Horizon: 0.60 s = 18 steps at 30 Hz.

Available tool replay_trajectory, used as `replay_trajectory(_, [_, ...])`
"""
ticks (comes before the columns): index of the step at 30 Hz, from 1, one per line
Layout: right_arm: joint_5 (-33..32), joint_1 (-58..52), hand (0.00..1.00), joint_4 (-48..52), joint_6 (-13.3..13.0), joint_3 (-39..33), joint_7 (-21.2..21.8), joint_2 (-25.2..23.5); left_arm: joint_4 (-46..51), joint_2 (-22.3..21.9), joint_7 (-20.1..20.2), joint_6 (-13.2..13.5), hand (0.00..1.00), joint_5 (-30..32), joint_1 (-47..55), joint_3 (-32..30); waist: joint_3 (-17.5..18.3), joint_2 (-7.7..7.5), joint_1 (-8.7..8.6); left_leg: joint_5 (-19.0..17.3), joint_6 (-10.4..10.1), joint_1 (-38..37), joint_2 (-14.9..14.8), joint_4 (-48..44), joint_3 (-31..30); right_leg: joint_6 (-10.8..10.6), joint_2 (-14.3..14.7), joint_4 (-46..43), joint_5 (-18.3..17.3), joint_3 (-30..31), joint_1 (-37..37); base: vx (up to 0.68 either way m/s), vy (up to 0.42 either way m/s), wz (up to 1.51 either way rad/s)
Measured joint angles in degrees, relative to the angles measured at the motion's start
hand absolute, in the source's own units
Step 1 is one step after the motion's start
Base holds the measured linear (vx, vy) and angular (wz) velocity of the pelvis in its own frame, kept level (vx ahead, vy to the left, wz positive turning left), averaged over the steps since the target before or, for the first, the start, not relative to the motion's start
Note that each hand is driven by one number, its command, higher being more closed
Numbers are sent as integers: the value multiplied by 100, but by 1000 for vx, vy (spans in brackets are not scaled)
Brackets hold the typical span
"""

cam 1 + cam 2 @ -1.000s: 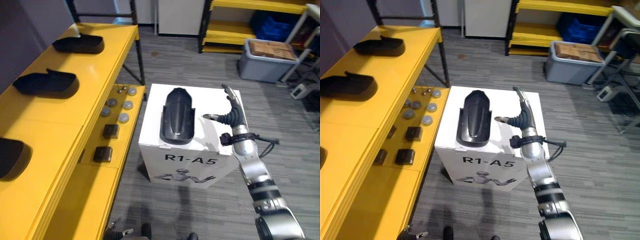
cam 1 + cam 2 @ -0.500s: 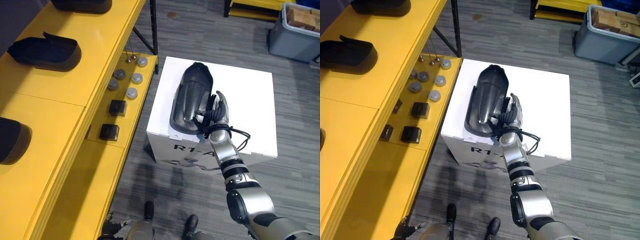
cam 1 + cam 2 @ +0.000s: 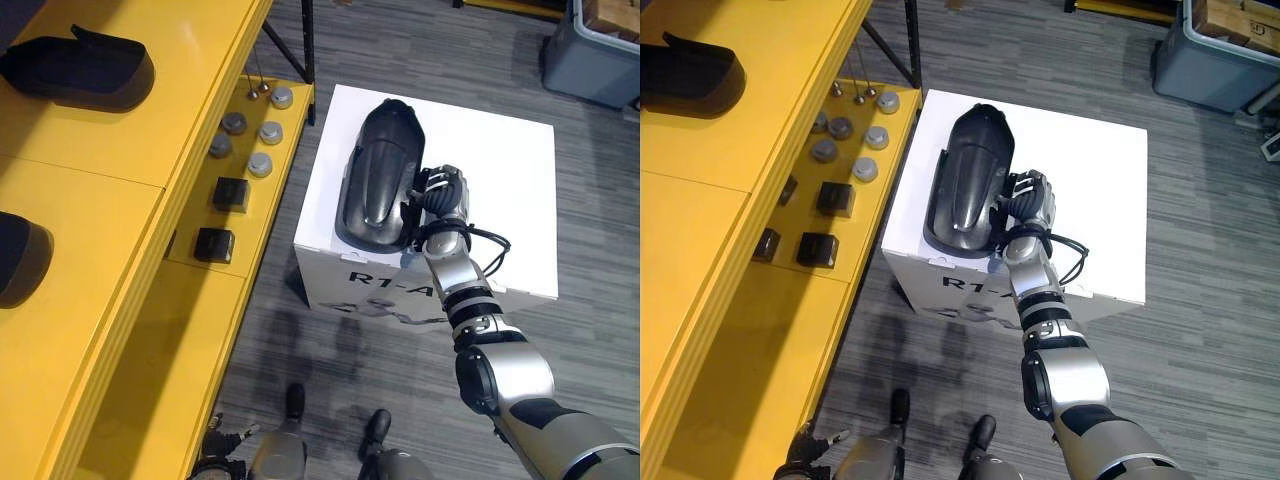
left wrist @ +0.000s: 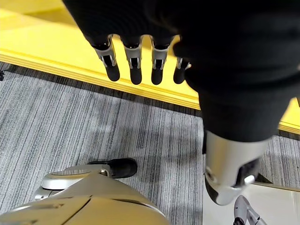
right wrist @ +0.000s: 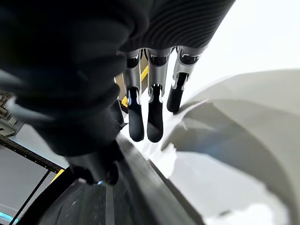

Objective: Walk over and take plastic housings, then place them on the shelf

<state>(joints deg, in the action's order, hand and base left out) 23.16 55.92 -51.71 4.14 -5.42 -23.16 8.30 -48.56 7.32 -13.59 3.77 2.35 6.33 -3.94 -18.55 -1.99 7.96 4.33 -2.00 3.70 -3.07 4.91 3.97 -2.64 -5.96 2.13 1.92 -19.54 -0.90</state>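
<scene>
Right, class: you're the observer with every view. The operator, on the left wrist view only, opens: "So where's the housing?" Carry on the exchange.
Observer: The housing lies on top of a white box, standing beside the yellow shelf.
Operator: And the right hand?
Observer: The right hand is against the housing's right rim, towards its near end.
Operator: Anything shelved yet?
Observer: Yes, more housings sit on the shelf's top level.
</scene>
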Motion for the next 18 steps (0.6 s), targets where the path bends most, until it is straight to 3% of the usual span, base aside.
replay_trajectory(12, [-141,59,100,-40,-42,393,328,88,-40,35,4,0,0,-117,-125,-11,-30,-56,-78,-9,-16,-137,0,-1,80,-1,-19,-2,1,32,110,6,4,-2])
replay_trajectory(18, [-215,-683,100,1052,-29,443,414,-19,9,22,17,-2,0,-120,-114,-31,-25,-65,-95,-19,-30,-193,7,-2,75,-7,-51,-12,5,29,170,0,0,0])
